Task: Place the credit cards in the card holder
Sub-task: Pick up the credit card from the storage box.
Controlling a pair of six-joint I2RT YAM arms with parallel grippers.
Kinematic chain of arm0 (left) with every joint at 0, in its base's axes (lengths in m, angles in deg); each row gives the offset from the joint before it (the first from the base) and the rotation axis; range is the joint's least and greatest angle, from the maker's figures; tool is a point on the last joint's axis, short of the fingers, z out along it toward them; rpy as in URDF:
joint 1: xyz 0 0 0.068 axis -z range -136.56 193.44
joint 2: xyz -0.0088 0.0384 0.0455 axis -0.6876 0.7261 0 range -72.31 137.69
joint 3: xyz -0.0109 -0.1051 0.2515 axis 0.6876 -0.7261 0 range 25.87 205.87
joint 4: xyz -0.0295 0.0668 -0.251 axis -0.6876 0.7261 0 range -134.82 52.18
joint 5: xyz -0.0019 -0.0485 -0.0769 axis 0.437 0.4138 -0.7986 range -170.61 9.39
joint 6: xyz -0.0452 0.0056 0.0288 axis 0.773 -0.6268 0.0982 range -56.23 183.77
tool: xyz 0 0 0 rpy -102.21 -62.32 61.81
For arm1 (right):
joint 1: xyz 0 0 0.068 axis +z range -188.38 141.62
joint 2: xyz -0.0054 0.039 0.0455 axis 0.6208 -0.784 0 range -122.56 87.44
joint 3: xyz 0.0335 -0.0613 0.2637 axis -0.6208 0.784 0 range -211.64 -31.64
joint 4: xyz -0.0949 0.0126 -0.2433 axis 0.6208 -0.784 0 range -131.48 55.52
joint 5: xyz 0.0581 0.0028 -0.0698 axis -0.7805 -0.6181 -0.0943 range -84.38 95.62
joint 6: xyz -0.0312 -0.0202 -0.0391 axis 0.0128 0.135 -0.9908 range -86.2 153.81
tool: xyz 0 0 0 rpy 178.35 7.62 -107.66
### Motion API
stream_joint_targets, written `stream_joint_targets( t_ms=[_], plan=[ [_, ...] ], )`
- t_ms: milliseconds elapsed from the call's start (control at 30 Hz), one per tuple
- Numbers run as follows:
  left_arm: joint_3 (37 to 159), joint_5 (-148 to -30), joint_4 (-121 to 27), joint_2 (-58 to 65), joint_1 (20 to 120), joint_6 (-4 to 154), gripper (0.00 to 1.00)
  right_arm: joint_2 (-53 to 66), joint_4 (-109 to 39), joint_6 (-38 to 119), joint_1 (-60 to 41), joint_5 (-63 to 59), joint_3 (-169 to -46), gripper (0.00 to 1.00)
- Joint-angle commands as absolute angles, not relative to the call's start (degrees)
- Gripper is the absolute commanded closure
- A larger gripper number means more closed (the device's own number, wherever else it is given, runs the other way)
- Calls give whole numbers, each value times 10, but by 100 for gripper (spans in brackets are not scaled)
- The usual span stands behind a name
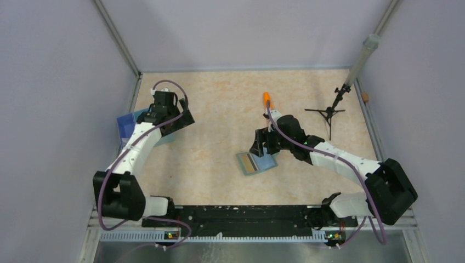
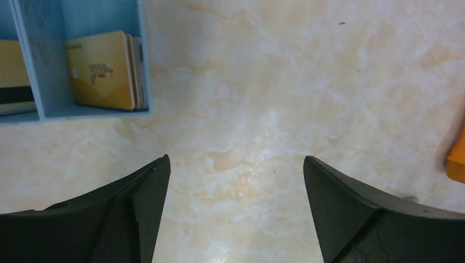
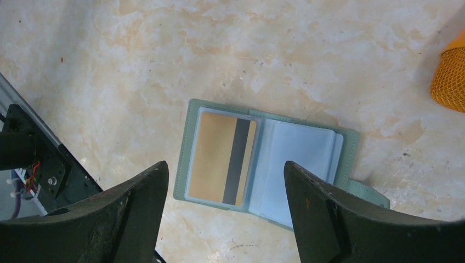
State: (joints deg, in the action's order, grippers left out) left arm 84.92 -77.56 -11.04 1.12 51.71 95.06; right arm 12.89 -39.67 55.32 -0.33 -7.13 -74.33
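Gold-tan card (image 3: pixel 222 157), one, inside open card holder (image 3: pixel 299 164)

Top cam's looking down on the whole table (image 1: pixel 219 98) from behind. Wrist cams are peering down way closer, right one sharing the wallet (image 3: pixel 296 164).

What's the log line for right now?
left gripper: open, empty | right gripper: open over wallet | card: in wallet | spare cards: in tray
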Motion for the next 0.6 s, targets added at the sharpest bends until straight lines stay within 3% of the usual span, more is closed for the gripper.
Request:
stream_joint_targets(
  t_ms=[0, 567],
  plan=[
    [914, -726, -58, 81, 484, 883, 8, 148, -356, 549, -9, -98, -732, 24],
    [973, -712, -93, 237, 421, 827, 6, 132, -329, 556, -10, -123, -717, 25]
  ],
)
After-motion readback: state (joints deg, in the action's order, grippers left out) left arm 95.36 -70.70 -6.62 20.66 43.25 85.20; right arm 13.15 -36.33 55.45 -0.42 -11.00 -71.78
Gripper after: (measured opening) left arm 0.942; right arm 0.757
